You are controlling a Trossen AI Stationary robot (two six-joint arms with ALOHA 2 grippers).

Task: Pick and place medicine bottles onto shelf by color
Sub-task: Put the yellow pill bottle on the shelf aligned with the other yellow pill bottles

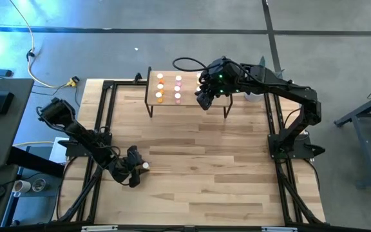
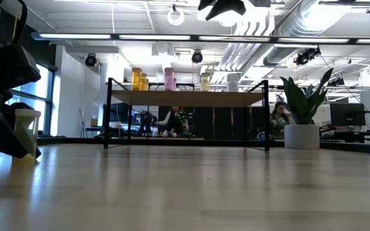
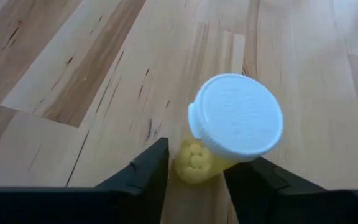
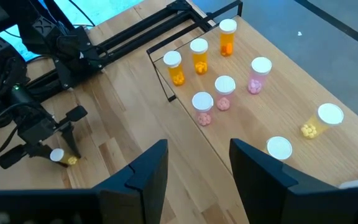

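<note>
The shelf (image 1: 189,87) stands at the table's far edge. On it stand three orange bottles (image 4: 199,56), three pink bottles (image 4: 224,93), a yellow one (image 4: 319,121) and another white-capped one (image 4: 279,148). My right gripper (image 1: 205,98) hovers over the shelf's right part, open and empty; its fingers show in the right wrist view (image 4: 197,180). My left gripper (image 1: 134,173) is low over the table's left near part, shut on a yellow bottle (image 3: 229,130) with a white cap. The bottle also shows in the low view (image 2: 27,131). My left gripper pinches the yellow bottle's body (image 3: 197,165) below the cap between its two fingers, one on each side. The fingers come from above, slanting down. The bottle is roughly upright in the low view. Whether its base rests on the table or is just clear, I cannot tell.
Black frame rails (image 1: 102,129) run along the table's left and right sides. Bare wooden tabletop (image 1: 205,154) lies between the shelf and the near edge. Beyond the table the low view shows a potted plant (image 2: 300,122) and seated people (image 2: 278,119).
</note>
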